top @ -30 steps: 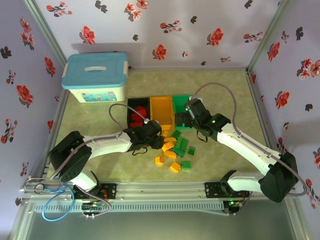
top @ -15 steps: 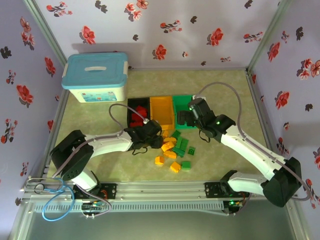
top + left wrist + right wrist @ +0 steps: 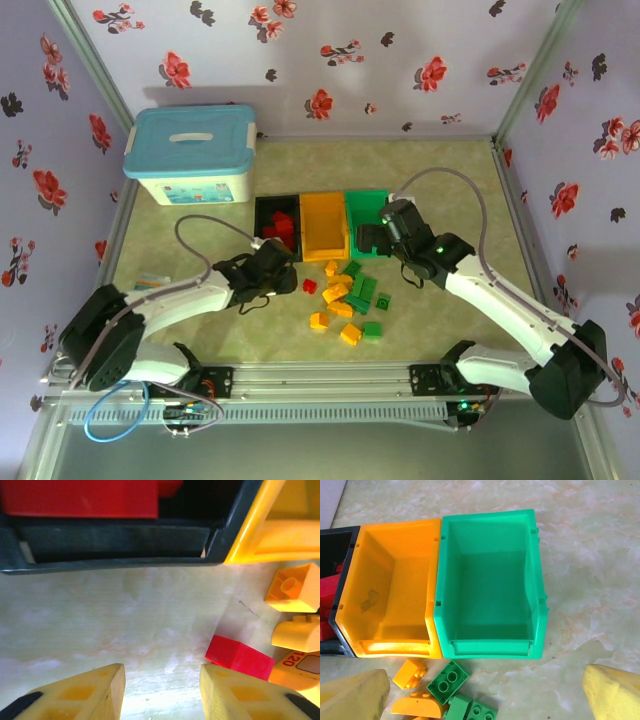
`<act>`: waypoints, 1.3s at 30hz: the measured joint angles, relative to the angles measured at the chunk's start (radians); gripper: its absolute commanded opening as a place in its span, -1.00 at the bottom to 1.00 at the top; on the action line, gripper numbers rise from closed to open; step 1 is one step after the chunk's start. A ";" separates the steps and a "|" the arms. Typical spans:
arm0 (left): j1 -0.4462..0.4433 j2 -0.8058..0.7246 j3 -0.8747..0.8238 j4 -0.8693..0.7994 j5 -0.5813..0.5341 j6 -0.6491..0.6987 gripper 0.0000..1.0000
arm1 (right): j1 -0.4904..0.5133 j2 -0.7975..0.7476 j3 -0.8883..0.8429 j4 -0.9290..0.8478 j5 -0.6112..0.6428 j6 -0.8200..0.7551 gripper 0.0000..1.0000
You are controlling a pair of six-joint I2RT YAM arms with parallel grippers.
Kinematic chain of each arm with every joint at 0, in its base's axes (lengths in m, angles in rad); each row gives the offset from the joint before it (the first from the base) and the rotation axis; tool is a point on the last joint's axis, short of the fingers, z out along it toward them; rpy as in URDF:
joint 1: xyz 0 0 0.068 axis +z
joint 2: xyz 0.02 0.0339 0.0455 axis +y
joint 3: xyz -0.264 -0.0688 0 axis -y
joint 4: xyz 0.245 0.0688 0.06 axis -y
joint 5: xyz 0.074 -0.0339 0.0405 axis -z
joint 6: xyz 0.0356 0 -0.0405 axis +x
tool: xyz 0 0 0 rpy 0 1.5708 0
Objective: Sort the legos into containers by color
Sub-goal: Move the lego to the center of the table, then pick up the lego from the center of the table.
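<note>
left gripper (image 3: 162,680) has drawn back toward the black bin (image 3: 115,562), jaws narrow and empty, one red lego (image 3: 239,656) lying unsorted on the table (image 3: 125,620) just beside it; right gripper (image 3: 485,697) gapes wide before the green bin (image 3: 487,605).

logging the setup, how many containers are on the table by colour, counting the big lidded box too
black bin: 1
orange bin: 1
green bin: 1
white box with blue lid: 1
total: 4
</note>
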 measured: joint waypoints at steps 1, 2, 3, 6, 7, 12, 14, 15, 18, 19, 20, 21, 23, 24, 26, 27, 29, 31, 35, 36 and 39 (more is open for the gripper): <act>0.000 -0.024 -0.004 -0.008 -0.008 0.000 -0.05 | 0.000 -0.001 0.000 0.000 0.000 0.000 0.98; -0.002 -0.049 -0.006 -0.015 -0.017 0.000 0.01 | 0.000 -0.002 -0.002 0.000 0.000 0.002 0.99; -0.007 -0.066 -0.005 -0.017 -0.024 0.003 0.07 | 0.000 -0.002 -0.003 0.001 -0.001 0.002 0.99; -0.039 -0.062 0.021 -0.031 -0.037 0.016 0.18 | 0.000 -0.002 -0.010 0.004 -0.006 0.003 0.99; -0.057 -0.043 0.040 -0.039 -0.040 0.024 0.21 | 0.000 -0.002 -0.011 0.004 -0.008 0.004 0.99; -0.142 0.110 0.151 -0.041 -0.044 0.055 0.25 | 0.000 -0.002 -0.012 0.005 -0.018 0.019 0.99; -0.165 0.174 0.188 -0.042 -0.044 0.063 0.25 | 0.000 -0.005 -0.012 0.005 -0.018 0.020 0.99; -0.173 0.199 0.202 -0.041 -0.044 0.066 0.25 | 0.000 -0.009 -0.013 0.005 -0.018 0.021 0.99; -0.187 0.262 0.235 -0.045 -0.044 0.073 0.25 | 0.000 -0.034 -0.021 0.003 -0.018 0.021 0.99; -0.190 0.278 0.243 -0.047 -0.044 0.076 0.25 | 0.000 -0.042 -0.025 0.003 -0.018 0.021 0.99; -0.189 0.291 0.250 -0.051 -0.044 0.078 0.24 | 0.000 -0.050 -0.029 0.003 -0.018 0.021 0.99; -0.189 0.301 0.254 -0.053 -0.044 0.080 0.24 | 0.000 -0.055 -0.032 0.003 -0.017 0.021 0.98; -0.190 0.312 0.264 -0.059 -0.052 0.087 0.25 | 0.000 -0.060 -0.037 0.003 -0.017 0.021 0.99; -0.189 0.316 0.269 -0.062 -0.055 0.088 0.24 | 0.000 -0.060 -0.039 0.003 -0.017 0.021 0.99; -0.189 0.322 0.275 -0.066 -0.058 0.089 0.23 | 0.000 -0.060 -0.045 0.003 -0.017 0.021 0.99; -0.190 0.323 0.275 -0.069 -0.063 0.089 0.22 | 0.000 -0.060 -0.047 0.003 -0.017 0.021 0.98; -0.189 0.325 0.275 -0.074 -0.073 0.089 0.20 | 0.000 -0.060 -0.050 0.003 -0.017 0.021 0.99; -0.189 0.327 0.277 -0.079 -0.082 0.089 0.18 | 0.000 -0.058 -0.050 0.003 -0.017 0.021 0.99; -0.189 0.333 0.279 -0.082 -0.093 0.089 0.15 | 0.000 -0.054 -0.050 0.004 -0.017 0.021 0.99; -0.189 0.333 0.280 -0.084 -0.095 0.089 0.15 | 0.000 -0.053 -0.050 0.004 -0.017 0.021 0.99; -0.189 0.343 0.280 -0.094 -0.096 0.090 0.13 | 0.000 -0.051 -0.050 0.004 -0.017 0.021 0.99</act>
